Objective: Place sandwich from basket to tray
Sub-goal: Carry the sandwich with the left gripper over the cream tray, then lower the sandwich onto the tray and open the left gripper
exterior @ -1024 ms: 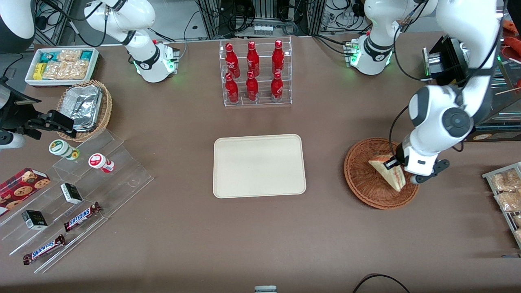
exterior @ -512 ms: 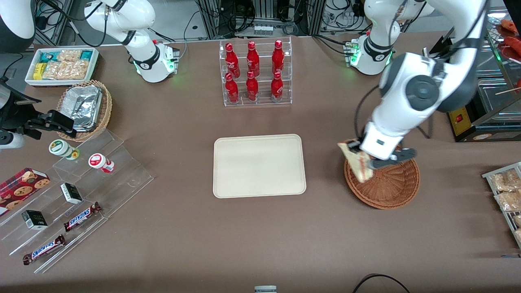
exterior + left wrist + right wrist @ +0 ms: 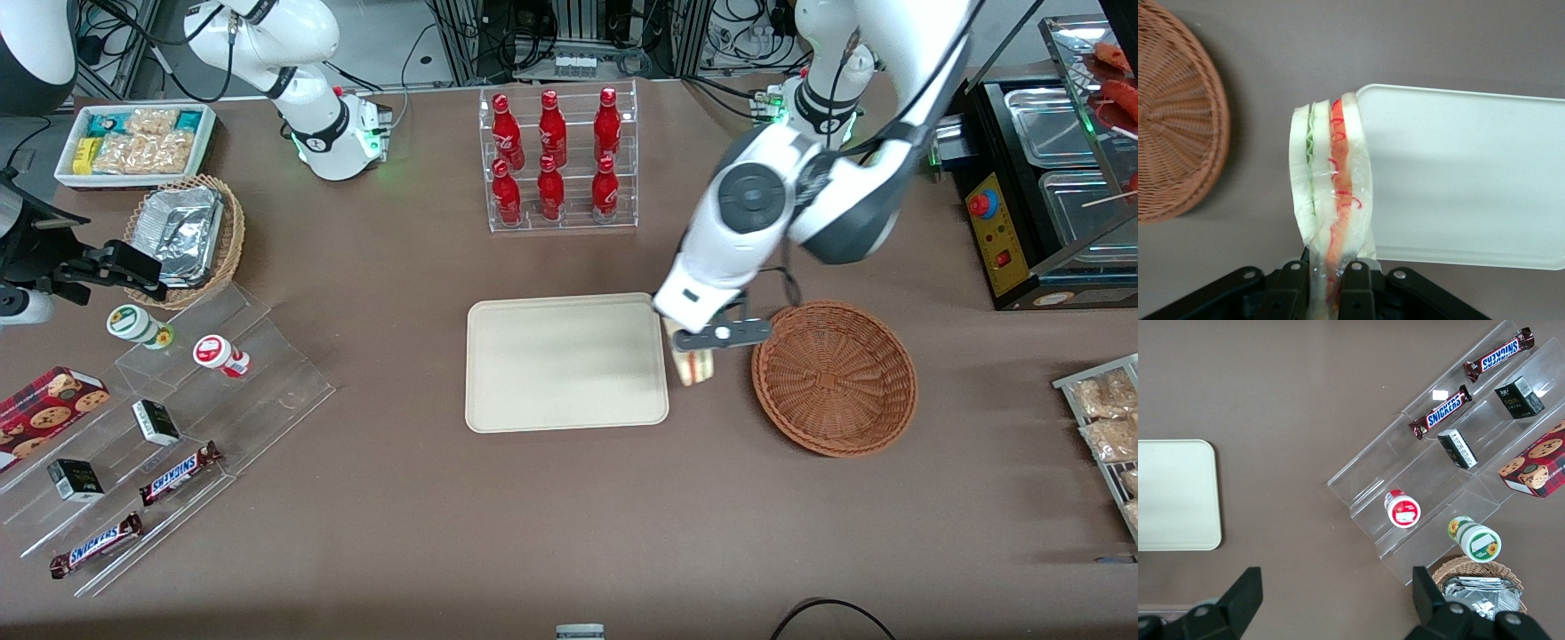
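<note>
Between the basket [image 3: 834,378] and the tray [image 3: 566,362], mid-worktop, the gripper [image 3: 698,348] grips the sandwich [image 3: 693,364]. This is the carry step. Next it likely needs to travel over the tray, then lower and release.

You see the clear-wrapped triangular white-bread sandwich [image 3: 693,364] [image 3: 1331,193] held in the air between the cream rectangular tray [image 3: 566,362] [image 3: 1471,180] and the empty round reddish-brown wicker basket [image 3: 834,378] [image 3: 1175,120], pinched by the gripper [image 3: 702,342] [image 3: 1327,283].

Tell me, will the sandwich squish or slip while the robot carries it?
Probably a little squishy: the sandwich is soft white bread pinched at one end by the hand. Its shiny clear wrap could make it slippery. It hangs between basket and tray without drooping, so it seems light.
</note>
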`<state>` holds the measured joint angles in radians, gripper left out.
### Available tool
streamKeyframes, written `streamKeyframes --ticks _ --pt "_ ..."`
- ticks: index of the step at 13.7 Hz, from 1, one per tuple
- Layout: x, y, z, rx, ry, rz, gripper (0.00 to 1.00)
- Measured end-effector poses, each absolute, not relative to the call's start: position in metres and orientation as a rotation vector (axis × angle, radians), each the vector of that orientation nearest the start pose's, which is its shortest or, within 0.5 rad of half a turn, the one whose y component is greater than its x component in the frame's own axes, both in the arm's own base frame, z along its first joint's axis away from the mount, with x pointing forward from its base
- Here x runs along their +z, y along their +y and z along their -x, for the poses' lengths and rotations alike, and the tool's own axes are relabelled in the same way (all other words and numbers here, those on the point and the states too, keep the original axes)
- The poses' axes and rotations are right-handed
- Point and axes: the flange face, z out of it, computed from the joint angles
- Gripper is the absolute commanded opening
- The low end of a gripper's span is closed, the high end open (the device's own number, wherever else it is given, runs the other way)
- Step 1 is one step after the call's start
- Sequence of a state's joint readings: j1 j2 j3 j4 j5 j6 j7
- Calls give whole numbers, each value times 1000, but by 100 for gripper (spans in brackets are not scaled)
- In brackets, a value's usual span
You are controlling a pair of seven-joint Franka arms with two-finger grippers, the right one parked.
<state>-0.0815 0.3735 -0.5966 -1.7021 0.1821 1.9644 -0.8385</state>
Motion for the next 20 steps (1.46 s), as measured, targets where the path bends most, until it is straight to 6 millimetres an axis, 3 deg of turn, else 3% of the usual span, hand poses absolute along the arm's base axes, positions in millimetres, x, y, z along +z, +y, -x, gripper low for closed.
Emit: streamKeyframes --ticks 4,9,12,20 --pt "355 -440 -508 109 -95 3109 0" --pt "302 -496 -495 159 19 3115 0" --pt "282 -532 -479 149 97 3129 0" --pt "254 -541 -494 37 135 3165 0"
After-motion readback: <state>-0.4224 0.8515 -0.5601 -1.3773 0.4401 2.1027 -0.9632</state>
